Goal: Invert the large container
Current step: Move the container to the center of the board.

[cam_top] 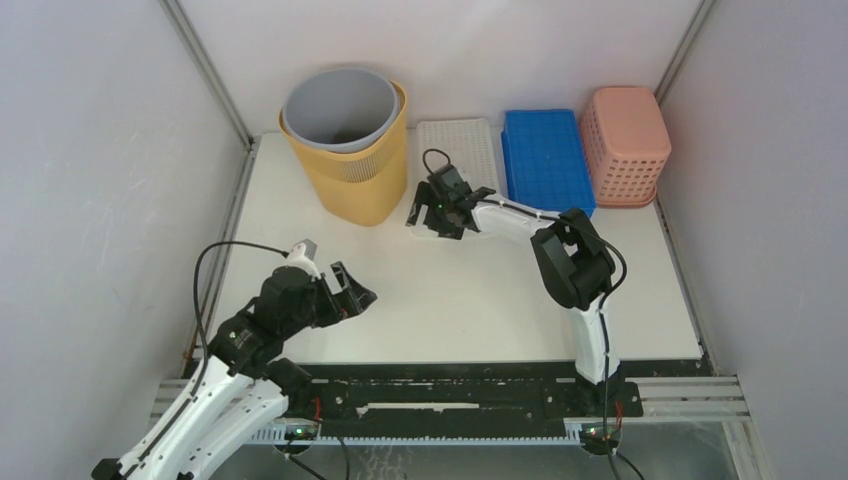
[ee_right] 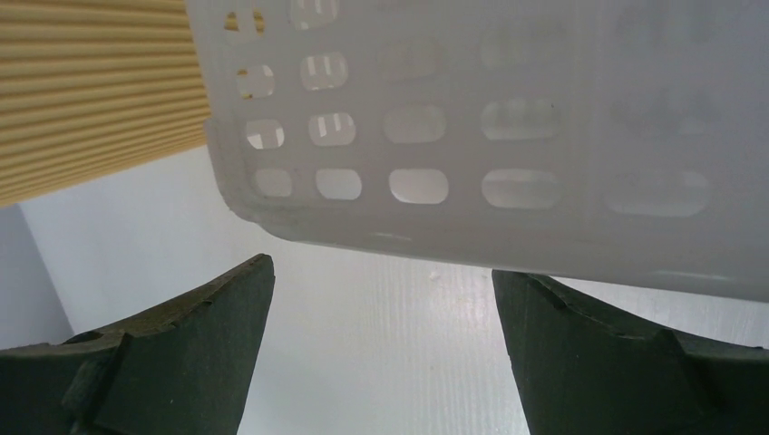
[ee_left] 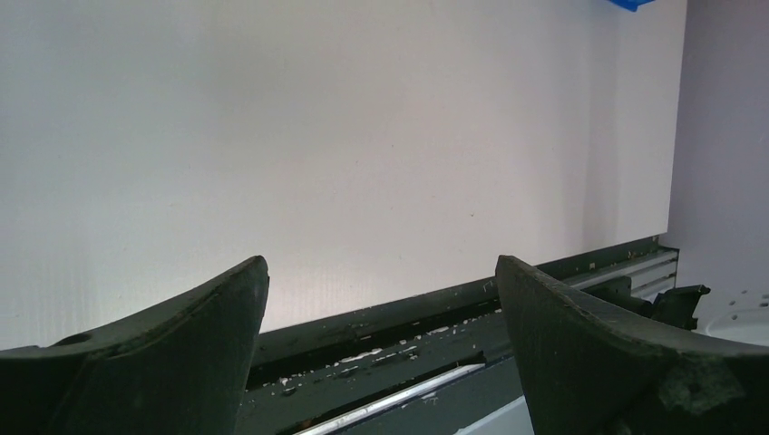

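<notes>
- From the top camera, the large container point(cam_top: 350, 175) is a yellow bin. It stands at the back left of the white table point(cam_top: 470, 300) with its open mouth up. A grey bucket point(cam_top: 338, 108) sits inside it.
- To its right, along the back, a white basket point(cam_top: 465, 145), a blue basket point(cam_top: 545, 158) and a pink basket point(cam_top: 627, 145) sit in a row.
- The right gripper point(cam_top: 437, 210) reaches out to the near left corner of the white basket, just beside the large container. Its fingers are spread apart and hold nothing. I cannot tell if it touches the basket.
- The left gripper point(cam_top: 352, 287) hangs over the near left part of the table, well apart from the large container. Its fingers are spread wide too, with nothing in them.
- From the left wrist camera, the left gripper point(ee_left: 381, 308) shows two dark fingers point(ee_left: 181, 344) far apart at the bottom. Past them is the bare white table point(ee_left: 317, 136) and a black rail point(ee_left: 408, 331) at its edge. A tiny bit of the blue basket point(ee_left: 635, 4) peeks in at the top right.
- From the right wrist camera, the right gripper point(ee_right: 381, 299) has its two dark fingers point(ee_right: 598, 353) far apart, with only table point(ee_right: 381, 372) between them. The white basket point(ee_right: 508, 109), with holes in its side, is very close and fills the top. The ribbed yellow side of the large container point(ee_right: 91, 91) is at the top left, next to the basket.
</notes>
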Action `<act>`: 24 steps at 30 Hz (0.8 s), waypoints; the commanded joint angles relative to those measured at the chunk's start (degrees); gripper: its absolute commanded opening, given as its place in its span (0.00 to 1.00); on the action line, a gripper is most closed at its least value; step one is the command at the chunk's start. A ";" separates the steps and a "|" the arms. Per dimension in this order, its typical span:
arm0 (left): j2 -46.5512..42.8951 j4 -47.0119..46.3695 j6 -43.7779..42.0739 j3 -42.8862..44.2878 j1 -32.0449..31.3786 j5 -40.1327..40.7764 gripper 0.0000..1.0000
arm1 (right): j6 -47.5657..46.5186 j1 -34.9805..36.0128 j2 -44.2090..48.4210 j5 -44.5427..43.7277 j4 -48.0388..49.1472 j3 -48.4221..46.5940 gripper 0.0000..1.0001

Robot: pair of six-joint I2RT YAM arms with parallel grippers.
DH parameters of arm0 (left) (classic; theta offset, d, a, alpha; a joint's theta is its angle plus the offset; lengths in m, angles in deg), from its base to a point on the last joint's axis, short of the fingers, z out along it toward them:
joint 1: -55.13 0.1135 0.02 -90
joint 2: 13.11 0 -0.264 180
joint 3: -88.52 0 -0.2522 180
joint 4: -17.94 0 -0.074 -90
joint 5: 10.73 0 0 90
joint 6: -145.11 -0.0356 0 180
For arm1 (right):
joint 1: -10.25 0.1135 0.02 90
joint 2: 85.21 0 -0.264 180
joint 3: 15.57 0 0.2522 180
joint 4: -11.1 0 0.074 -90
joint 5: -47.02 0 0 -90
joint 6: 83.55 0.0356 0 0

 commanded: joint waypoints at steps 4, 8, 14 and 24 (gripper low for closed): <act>-0.97 -0.13 -0.19 1.17 0.04 1.93 1.00 | -5.11 -2.74 7.96 9.17 9.13 3.70 0.98; 0.52 -0.19 -1.23 2.64 0.04 2.72 1.00 | -10.39 -2.98 17.83 13.34 6.71 6.90 0.98; 4.76 -0.70 -4.47 6.97 0.03 4.30 1.00 | -15.00 -2.89 37.82 11.76 -0.67 18.29 0.98; 19.59 4.51 -14.00 30.71 2.13 10.92 1.00 | -13.61 0.63 55.04 8.56 -4.88 31.10 0.94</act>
